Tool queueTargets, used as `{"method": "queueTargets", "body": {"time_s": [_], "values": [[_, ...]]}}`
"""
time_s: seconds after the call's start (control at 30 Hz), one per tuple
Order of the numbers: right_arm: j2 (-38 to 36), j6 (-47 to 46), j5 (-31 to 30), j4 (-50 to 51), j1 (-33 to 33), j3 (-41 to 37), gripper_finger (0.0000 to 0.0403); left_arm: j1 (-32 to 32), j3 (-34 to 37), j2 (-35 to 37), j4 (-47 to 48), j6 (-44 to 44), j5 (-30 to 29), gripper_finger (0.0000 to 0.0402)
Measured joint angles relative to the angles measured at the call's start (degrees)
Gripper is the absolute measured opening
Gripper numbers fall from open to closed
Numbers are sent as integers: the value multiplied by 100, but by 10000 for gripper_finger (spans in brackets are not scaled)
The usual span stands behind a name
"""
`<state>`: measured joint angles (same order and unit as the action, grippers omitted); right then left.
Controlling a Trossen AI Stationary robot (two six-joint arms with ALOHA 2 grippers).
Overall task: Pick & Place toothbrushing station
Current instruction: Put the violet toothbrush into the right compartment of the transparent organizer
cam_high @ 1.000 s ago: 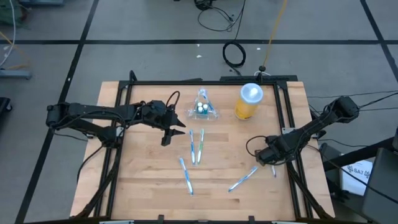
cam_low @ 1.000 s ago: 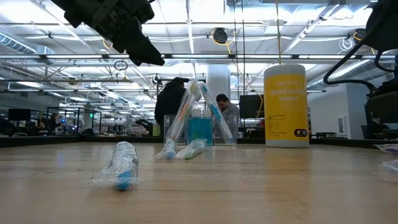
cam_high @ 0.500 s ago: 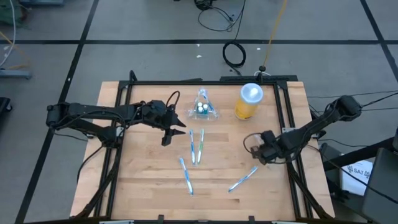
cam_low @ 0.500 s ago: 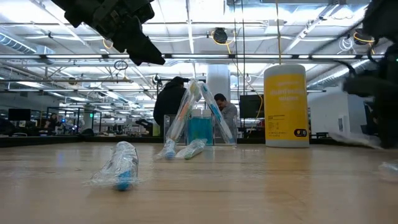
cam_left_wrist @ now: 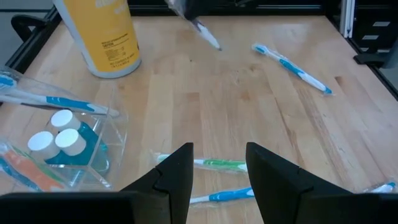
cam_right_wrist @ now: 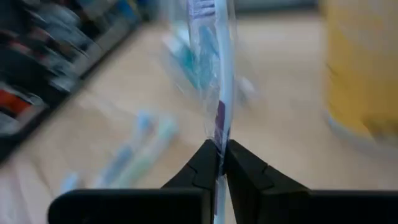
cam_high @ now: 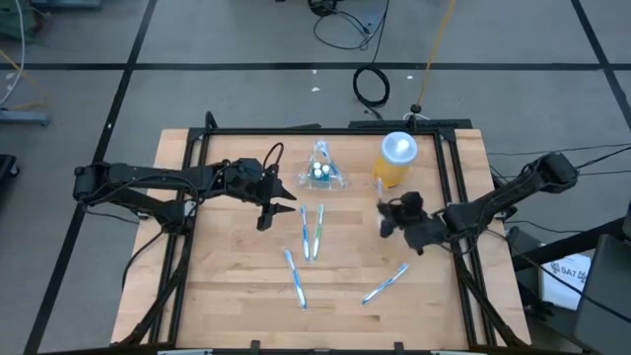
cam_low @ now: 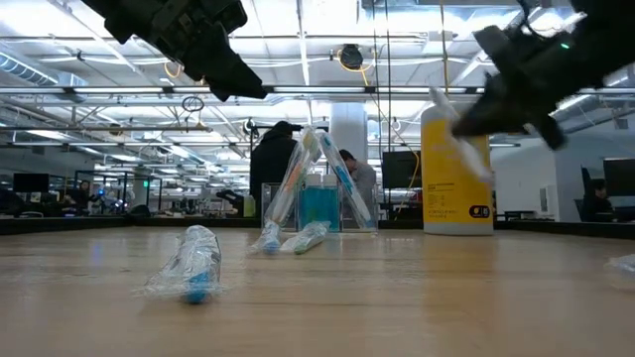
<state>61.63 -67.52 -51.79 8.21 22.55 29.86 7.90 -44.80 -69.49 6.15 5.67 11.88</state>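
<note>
The toothbrushing station (cam_high: 320, 176), a see-through holder with wrapped brushes leaning in it, stands at the table's far middle (cam_left_wrist: 65, 140). My right gripper (cam_high: 386, 219) hovers in front of the yellow jar (cam_high: 394, 161), shut on a toothbrush in clear wrap (cam_right_wrist: 214, 74). My left gripper (cam_high: 266, 212) hangs open above the table, left of the station, with nothing between its fingers (cam_left_wrist: 217, 171). Two toothbrushes (cam_high: 311, 232) lie side by side at the table's middle. One toothbrush (cam_high: 296, 278) lies nearer the front edge, and another toothbrush (cam_high: 385, 284) lies toward the front right. My right gripper pinches the wrapped toothbrush (cam_right_wrist: 219, 146) between its two fingertips, which lie across its length. The brush is lifted clear of the table, and most of it sticks out beyond the fingers (cam_low: 474, 159). Which part of the brush the fingers are on does not show.
The yellow jar with a white lid (cam_low: 456, 169) stands at the far right, close behind my right gripper. Black rails (cam_high: 187, 177) run along the table's sides. Bare wood shows at the near left of the table (cam_high: 227, 286). People sit in the room behind the table.
My right gripper has risen from the table near its right edge and gone toward the left and far side, to in front of the yellow jar. It has tipped from pointing down to nearly level, carrying the wrapped toothbrush clear of the table.
</note>
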Motion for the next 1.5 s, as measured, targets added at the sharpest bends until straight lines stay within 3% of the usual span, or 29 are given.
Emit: {"method": "queueTargets", "body": {"time_s": [0.07, 0.27, 0.37, 0.47, 0.73, 1.03, 1.5], "values": [[128, 1345, -140, -1454, -195, -117, 14, 0, 0, -2, -20, 2, 0, 152], [940, 4914, 273, -5347, -829, -205, 14, 0, 0, 0, -31, 2, 0, 152], [1385, 5930, 393, -6551, -1176, -205, 14, 0, 0, 0, -31, 2, 0, 152], [1788, 6312, 459, -7234, -1587, -205, 14, 0, 0, 0, -31, 3, 0, 152], [2681, 6270, 1781, -7439, -2707, 221, 14, 0, 0, 0, -44, 7, -1, 152], [3398, 6204, 1737, -7144, -3223, 534, 13, 0, 0, -2, -46, 8, -198, 152], [4077, 5689, 1741, -6898, -3224, 525, 20, -9, 0, -2, -42, -17, -197, 152]]}}
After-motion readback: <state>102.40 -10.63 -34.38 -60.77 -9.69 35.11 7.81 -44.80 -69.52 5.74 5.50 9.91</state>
